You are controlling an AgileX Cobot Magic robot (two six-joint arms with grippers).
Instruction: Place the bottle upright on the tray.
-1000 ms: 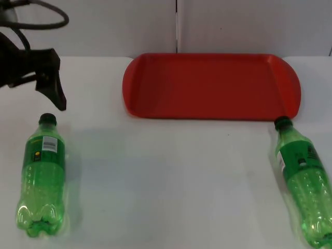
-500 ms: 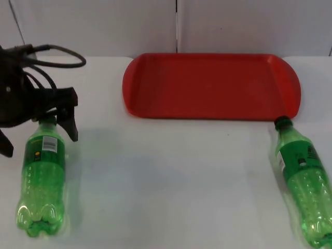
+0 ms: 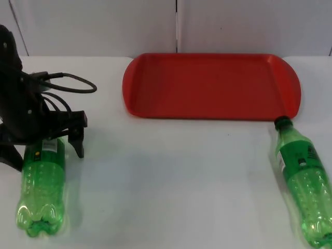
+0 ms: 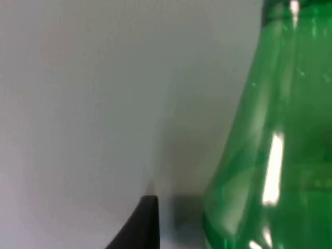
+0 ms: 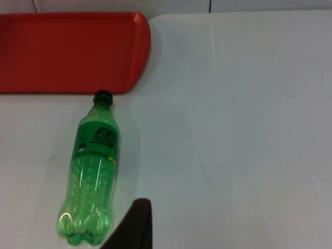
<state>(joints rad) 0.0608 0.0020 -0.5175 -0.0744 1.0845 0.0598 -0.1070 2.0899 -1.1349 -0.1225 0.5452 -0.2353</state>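
Top view has the left claw (image 3: 45, 148) lowered over the neck end of the left bottle (image 3: 42, 189), which lies on its side on the white counter (image 3: 171, 181). The claw is spread apart: one finger (image 3: 78, 141) stands just beside the bottle's shoulder on the side toward the tray, the other finger (image 3: 10, 155) on the far side, so the bottle's upper part sits between them; whether either finger touches the plastic I cannot tell. The bottle's base points away from the claw, toward the counter's near edge. Left wrist view has the green shoulder of that bottle (image 4: 280, 140) just beside a black fingertip (image 4: 140, 228), with a narrow gap of counter between them. The red tray (image 3: 212, 85) lies well apart from the left claw, by the partition wall. A second bottle (image 3: 306, 187) lies on its side, its cap just beside the tray's rim. Right wrist view looks down on this second bottle (image 5: 93, 171) and the tray (image 5: 72, 52), with the right claw's state hidden; that arm waits.
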